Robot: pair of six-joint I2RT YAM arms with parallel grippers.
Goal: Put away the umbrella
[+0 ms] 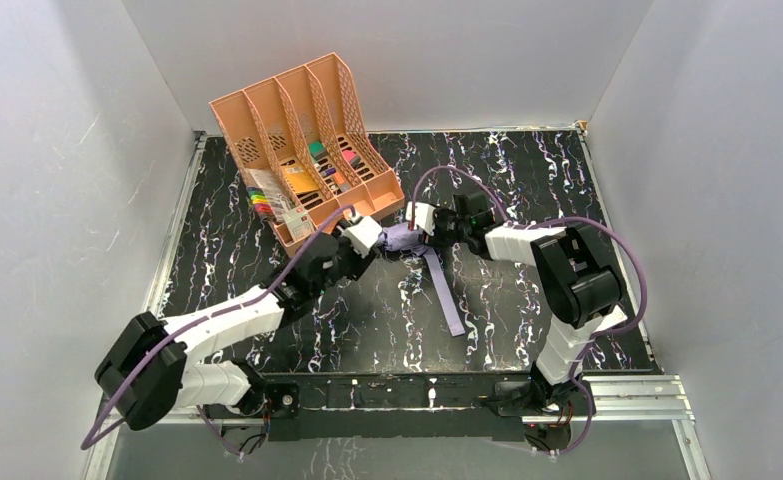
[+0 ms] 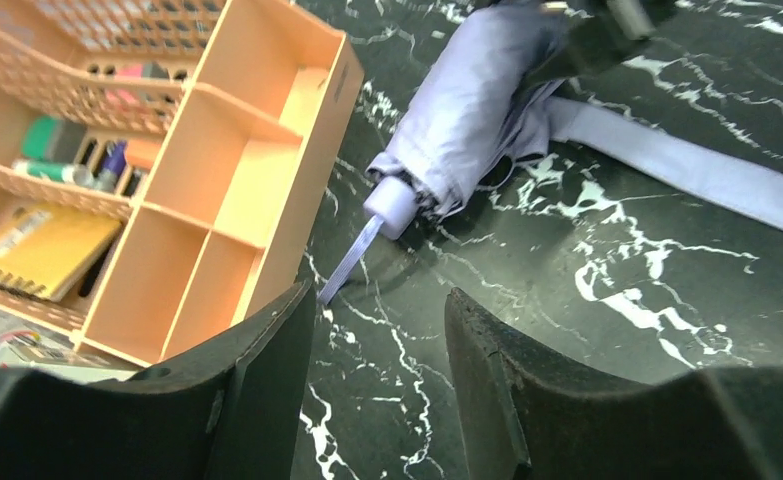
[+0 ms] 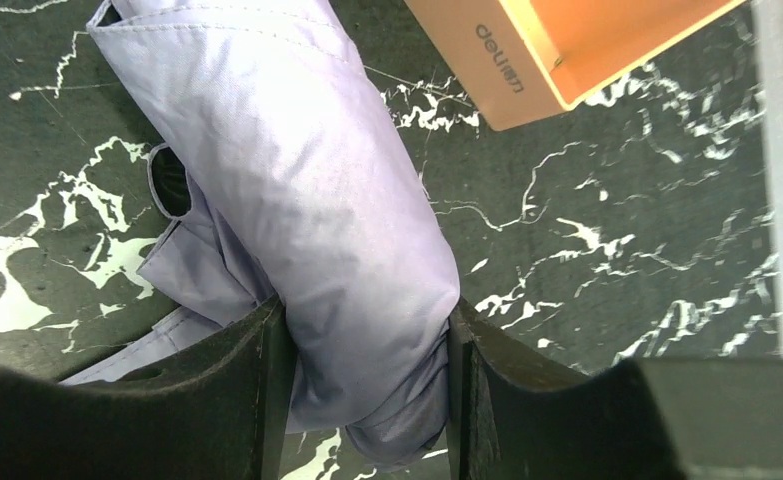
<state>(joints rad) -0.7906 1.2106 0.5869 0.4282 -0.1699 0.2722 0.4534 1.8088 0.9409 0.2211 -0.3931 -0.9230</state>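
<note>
The umbrella (image 1: 403,238) lies folded on the black, white-veined tabletop (image 1: 527,160), just beside the front right corner of the peach file organiser (image 1: 339,85). Its long strap (image 1: 443,290) trails flat across the tabletop toward the near edge. The right jaws are clenched on the umbrella's bunched lavender fabric (image 3: 307,200), one pad pressed against each side of the roll. The left jaws stand released with nothing between them, raised over the tabletop beside the organiser's front wall (image 2: 297,180). They point at the umbrella's small rounded handle (image 2: 392,205), from which a thin wrist loop (image 2: 352,260) runs along the marble toward the organiser. The organiser stands at the far left with four slanted compartments divided by lattice walls. The leftmost holds a clear packet of rainbow-coloured pieces (image 1: 264,203). The next holds a yellow notebook (image 1: 302,180) lying flat. The two on the right hold small mixed stationery, among it a green cylinder (image 2: 42,150) and pink and dark items (image 1: 352,160) too small to name.
</note>
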